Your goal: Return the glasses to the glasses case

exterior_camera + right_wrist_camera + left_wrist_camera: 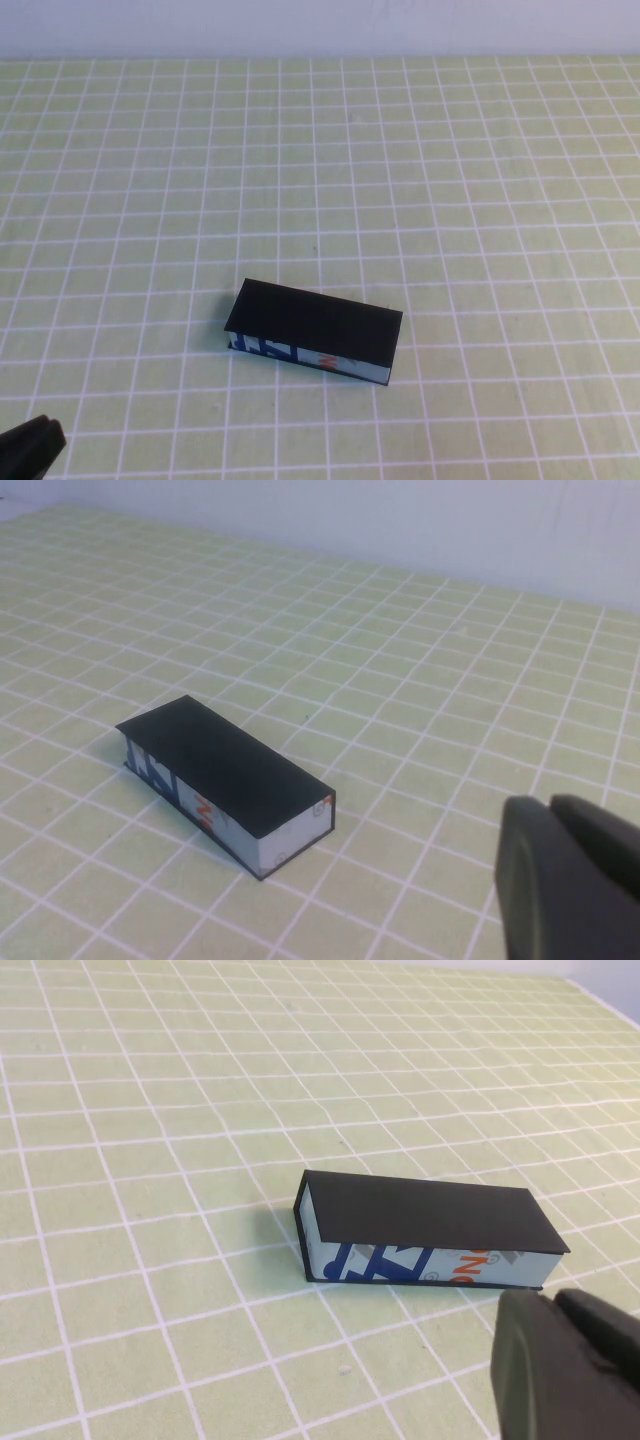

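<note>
Fig.: we see the glasses case (pixel 313 331) shut, lying flat on the green grid cloth (pixel 450 180) near centre, printed blue side twd robot. Left gripper (pixel 30 447) at near-left corner, well apart; jaws: can't tell. Right gripper (pixel 572 880) well away from case, not touching; jaws together, empty.

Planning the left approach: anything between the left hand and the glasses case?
Only bare checked tablecloth between left hand and closed glasses case, per high view.

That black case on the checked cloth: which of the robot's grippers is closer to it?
Left. The left gripper sits at the near left corner, apart from the glasses case. The right gripper is outside the high view, farther off.
</note>
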`<state>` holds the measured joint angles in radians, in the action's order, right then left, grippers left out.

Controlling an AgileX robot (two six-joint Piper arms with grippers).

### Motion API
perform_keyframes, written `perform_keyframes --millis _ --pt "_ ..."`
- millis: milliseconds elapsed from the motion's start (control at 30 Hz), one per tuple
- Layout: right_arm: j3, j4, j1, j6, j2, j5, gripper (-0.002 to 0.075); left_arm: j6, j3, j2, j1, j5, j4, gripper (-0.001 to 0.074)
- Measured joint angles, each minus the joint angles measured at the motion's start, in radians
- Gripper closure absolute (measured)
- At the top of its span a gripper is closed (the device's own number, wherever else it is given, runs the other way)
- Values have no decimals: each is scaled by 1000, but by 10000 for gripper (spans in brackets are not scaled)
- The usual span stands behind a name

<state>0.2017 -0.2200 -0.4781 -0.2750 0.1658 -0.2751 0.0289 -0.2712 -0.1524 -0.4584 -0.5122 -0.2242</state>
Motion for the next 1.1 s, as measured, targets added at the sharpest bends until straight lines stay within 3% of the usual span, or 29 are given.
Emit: perform_keyframes --millis 333,500,633,800,933,1100 --pt "0 -2 0 1 0 0 743 0 12 0 0 5 -4 738" --pt "0 -5 0 1 0 0 743 8 108 2 9 129 62 738" --pt "0 -7 0 1 0 0 743 76 196 54 85 278 130 738" --pt "0 -7 0 1 0 0 743 114 254 112 234 315 149 738" --pt "0 -9 0 1 0 0 743 114 293 155 312 284 160 738" --pt "0 -12 0 1 -2 -3 743 114 294 161 327 150 164 738"
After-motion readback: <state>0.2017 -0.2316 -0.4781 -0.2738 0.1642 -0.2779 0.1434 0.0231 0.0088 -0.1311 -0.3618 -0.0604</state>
